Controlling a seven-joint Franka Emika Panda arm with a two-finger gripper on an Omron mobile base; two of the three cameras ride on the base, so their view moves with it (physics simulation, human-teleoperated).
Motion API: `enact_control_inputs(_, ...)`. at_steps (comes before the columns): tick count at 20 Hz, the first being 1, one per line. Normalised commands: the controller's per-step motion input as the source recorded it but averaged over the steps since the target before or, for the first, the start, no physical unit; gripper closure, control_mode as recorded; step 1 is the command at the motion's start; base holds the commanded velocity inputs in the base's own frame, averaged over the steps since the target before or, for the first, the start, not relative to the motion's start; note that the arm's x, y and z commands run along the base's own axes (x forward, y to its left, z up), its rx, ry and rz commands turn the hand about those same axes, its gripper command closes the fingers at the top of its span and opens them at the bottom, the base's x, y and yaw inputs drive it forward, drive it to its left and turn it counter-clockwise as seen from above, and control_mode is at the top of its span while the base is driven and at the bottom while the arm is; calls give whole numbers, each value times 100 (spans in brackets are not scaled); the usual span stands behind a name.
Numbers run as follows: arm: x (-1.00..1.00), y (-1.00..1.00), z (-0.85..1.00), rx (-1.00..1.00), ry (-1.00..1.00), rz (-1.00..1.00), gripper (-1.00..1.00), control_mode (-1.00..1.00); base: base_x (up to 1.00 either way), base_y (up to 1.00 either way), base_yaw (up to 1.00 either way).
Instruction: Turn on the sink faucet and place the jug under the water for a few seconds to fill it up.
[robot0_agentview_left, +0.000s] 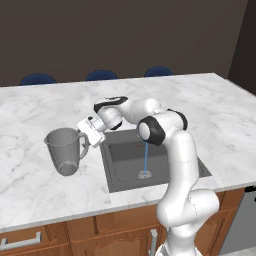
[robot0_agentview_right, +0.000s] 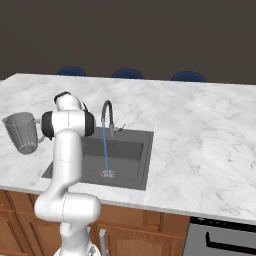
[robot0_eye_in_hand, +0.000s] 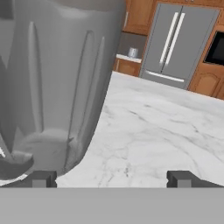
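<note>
The translucent grey jug (robot0_agentview_left: 62, 150) stands upright on the white marble counter, left of the sink (robot0_agentview_left: 125, 155). Its looped handle (robot0_agentview_left: 83, 145) faces the basin. My gripper (robot0_agentview_left: 87, 135) is open right at that handle, holding nothing. In the hand view the jug (robot0_eye_in_hand: 52, 87) looms close on the left, its lower wall by the left fingertip (robot0_eye_in_hand: 41, 178); the gripper (robot0_eye_in_hand: 110, 178) has bare counter between most of its span. The dark gooseneck sink faucet (robot0_agentview_right: 106, 112) is running, and a thin blue stream of water (robot0_agentview_right: 105, 150) falls to the drain (robot0_agentview_right: 107, 174). The jug (robot0_agentview_right: 22, 132) stands apart from the stream.
Three blue chair backs (robot0_agentview_left: 101, 75) line the counter's far edge. Wooden cabinet fronts (robot0_agentview_left: 75, 232) run below the near edge, with a steel appliance (robot0_agentview_right: 220, 237) at the right. A steel fridge (robot0_eye_in_hand: 181, 43) stands beyond the counter. My own arm (robot0_agentview_left: 170, 145) arches over the sink.
</note>
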Motion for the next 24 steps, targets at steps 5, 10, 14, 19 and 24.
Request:
enact_control_inputs(5, 0, 22, -1, 0, 1, 1, -100, -100, 0, 0, 0)
enact_control_inputs(10, 0, 17, -2, 0, 0, 1, -100, -100, 0, 0, 0)
enact_control_inputs(14, 0, -3, -1, 0, 0, 1, -100, -100, 0, 0, 0)
enact_control_inputs(19, 0, -49, 0, 2, 0, 4, -100, -100, 0, 0, 0)
enact_control_inputs(24, -8, -36, 0, 2, 0, 2, -100, -100, 0, 0, 0)
